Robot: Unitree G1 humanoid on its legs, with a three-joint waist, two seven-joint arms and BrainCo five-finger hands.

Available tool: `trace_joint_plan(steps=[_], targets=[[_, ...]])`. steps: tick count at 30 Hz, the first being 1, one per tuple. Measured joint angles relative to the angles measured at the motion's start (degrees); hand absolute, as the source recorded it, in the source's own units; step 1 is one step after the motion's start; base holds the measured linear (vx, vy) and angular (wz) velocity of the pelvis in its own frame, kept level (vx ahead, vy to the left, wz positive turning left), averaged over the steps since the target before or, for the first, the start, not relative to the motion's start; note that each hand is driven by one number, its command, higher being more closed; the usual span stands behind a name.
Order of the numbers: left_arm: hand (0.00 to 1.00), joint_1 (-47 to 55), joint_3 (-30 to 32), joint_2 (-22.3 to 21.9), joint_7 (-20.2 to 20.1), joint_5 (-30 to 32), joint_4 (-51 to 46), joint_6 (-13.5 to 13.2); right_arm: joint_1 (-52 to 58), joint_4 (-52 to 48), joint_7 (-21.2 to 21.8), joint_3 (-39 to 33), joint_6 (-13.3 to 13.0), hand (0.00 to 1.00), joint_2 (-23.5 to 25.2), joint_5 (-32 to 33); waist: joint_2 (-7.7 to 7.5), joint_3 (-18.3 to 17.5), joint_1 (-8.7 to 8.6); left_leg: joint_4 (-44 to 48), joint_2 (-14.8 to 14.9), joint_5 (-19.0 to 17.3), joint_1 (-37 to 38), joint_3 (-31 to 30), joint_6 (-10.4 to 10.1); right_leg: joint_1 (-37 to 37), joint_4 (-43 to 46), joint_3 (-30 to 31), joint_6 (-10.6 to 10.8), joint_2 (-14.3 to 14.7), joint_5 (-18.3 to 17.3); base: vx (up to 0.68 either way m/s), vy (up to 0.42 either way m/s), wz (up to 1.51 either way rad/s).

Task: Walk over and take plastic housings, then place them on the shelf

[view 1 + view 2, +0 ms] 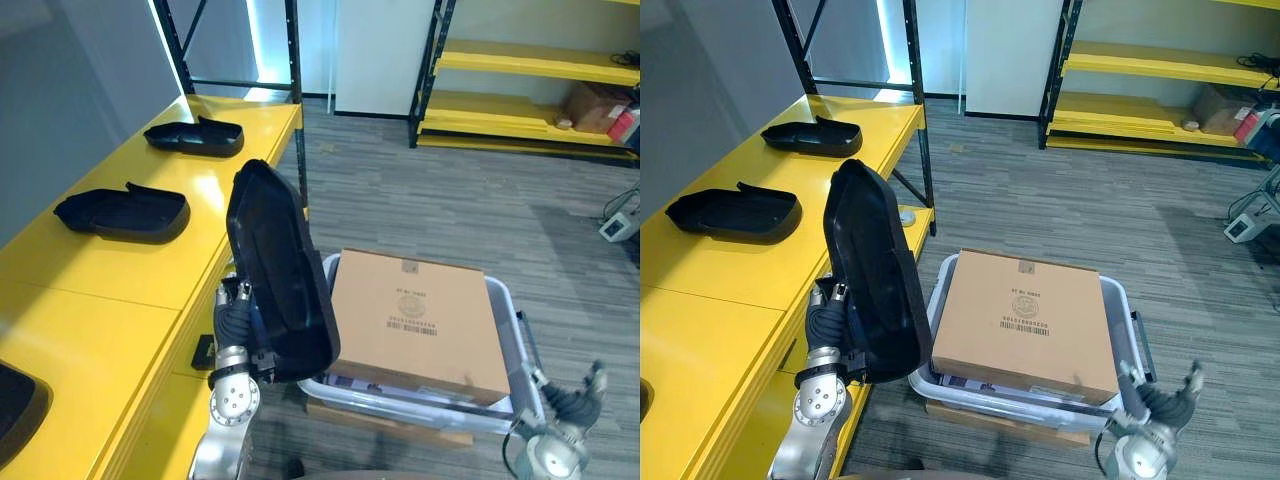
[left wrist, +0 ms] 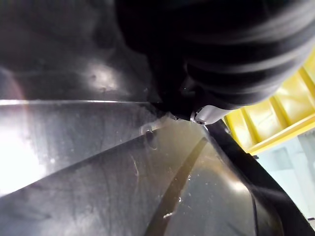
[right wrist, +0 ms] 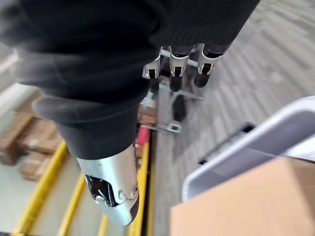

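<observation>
While the left hand [image 1: 236, 318] grips its lower end, the plastic housing [image 1: 275, 265] stands upright, hollow facing right.

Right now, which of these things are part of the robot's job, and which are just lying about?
Job: upright housing at the left robot hand; near housing and far housing lying on the yellow shelf.
Lying about: cardboard box on the grey bin; back shelves; right robot hand, open, empty.
</observation>
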Motion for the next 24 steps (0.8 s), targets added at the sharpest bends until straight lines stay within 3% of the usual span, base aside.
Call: trace_joint_plan(steps=[4, 7, 15, 16, 19, 20, 21, 22, 23, 24], targets=[[1.0, 0.6, 0.0, -1.3, -0.1, 0.0, -0.2, 0.0, -0.1, 10.6, 3.0, 0.6, 0.8, 0.0, 0.3, 3.5, 0.87, -0.6, 1.31, 0.5, 0.3, -0.1, -0.9, -0.5, -0.2, 0.4, 0.4, -0.8, -0.1, 0.1, -0.1, 0.0, -0.025, 0.07], [1.0, 0.6, -0.1, -1.8, -0.1, 0.0, -0.2, -0.1, -0.4, 13.4, 3.9, 1.7, 1.2, 0.0, 0.6, 3.5, 0.88, -0.6, 1.37, 0.7, 0.1, -0.1, -0.9, -1.6, -0.3, 1.2, 0.4, -2.0, -0.2, 0.0, -0.2, 0.01, -0.029, 0.22], [1.0, 0.5, -1.4, -2.2, 0.1, -0.1, -0.5, -0.7, -3.0, 21.4, 3.2, 6.0, 1.4, 0.0, 0.1, 3.4, 0.12, 0.3, 3.52, 6.1, -2.6, -0.3, -6.0, -11.7, -1.0, 1.8, 5.3, -12.2, -0.3, -1.6, -3.9, -0.03, -0.031, 0.7], [1.0, 0.5, -1.7, -2.1, 0.3, -0.1, -1.1, -0.8, -4.3, 22.4, 2.5, 6.5, 1.3, 0.0, 0.1, 3.4, 0.43, 1.1, 4.08, 8.3, -2.5, -2.0, -7.9, -10.9, -0.4, 1.7, 6.4, -14.3, -0.5, -1.9, -4.5, -0.12, -0.026, 1.09], [1.0, 0.4, -2.9, -2.2, 0.8, -0.1, -3.1, -1.7, -4.7, 24.2, 0.2, 6.6, 1.6, 0.0, 0.0, 3.4, 0.29, 2.2, 4.11, 15.9, 2.3, -4.9, -13.5, 4.2, 2.6, 1.3, 7.1, -20.6, -1.0, -2.7, -4.7, -0.1, 0.019, 1.13], [1.0, -0.2, -3.1, -2.6, 1.4, -0.2, -3.4, -2.0, -5.0, 24.6, -0.1, 6.5, 1.6, 0.0, -0.4, 3.5, 0.99, 2.6, 4.16, 23.7, 6.6, -7.6, -16.2, 12.6, 6.5, 1.2, 8.4, -22.8, -1.2, -3.3, -4.9, -0.03, 0.069, 0.69], [1.0, -0.5, -3.0, -2.8, 1.5, -0.2, -3.4, -2.1, -5.1, 24.6, -0.4, 6.5, 1.7, 0.0, -0.6, 3.5, 1.19, 2.7, 4.09, 27.3, 8.4, -8.7, -16.8, 16.1, 8.1, 1.3, 9.2, -23.8, -1.1, -3.7, -5.1, -0.01, 0.082, 0.74], [1.0, -0.8, -3.4, -3.3, 1.6, -0.2, -3.7, -2.2, -4.9, 24.5, -1.2, 6.1, 1.9, 0.0, -1.1, 3.8, 2.87, 2.3, 4.12, 31.7, 11.3, -9.3, -16.6, 21.8, 9.6, 1.4, 12.6, -25.5, -0.7, -3.7, -5.7, -0.03, 0.091, 1.04], [1.0, -2.1, -4.7, -3.1, 1.5, -0.1, -3.8, -2.4, -4.1, 24.7, -1.1, 6.2, 2.0, 0.0, -2.0, 3.7, 3.48, 2.8, 2.62, 30.4, 9.3, -7.7, -17.0, 21.2, 8.7, -0.3, 17.0, -25.9, -2.9, -4.8, -8.3, -0.07, 0.08, 1.33], [1.0, -2.7, -5.0, -3.1, 1.4, -0.1, -3.9, -2.7, -4.0, 25.2, -1.0, 6.2, 2.0, 0.0, -1.9, 3.6, 2.89, 2.5, 1.58, 24.8, 5.9, -5.9, -16.4, 18.0, 6.3, -1.1, 15.2, -25.0, -4.3, -4.2, -8.9, -0.1, 0.055, 2.51]])
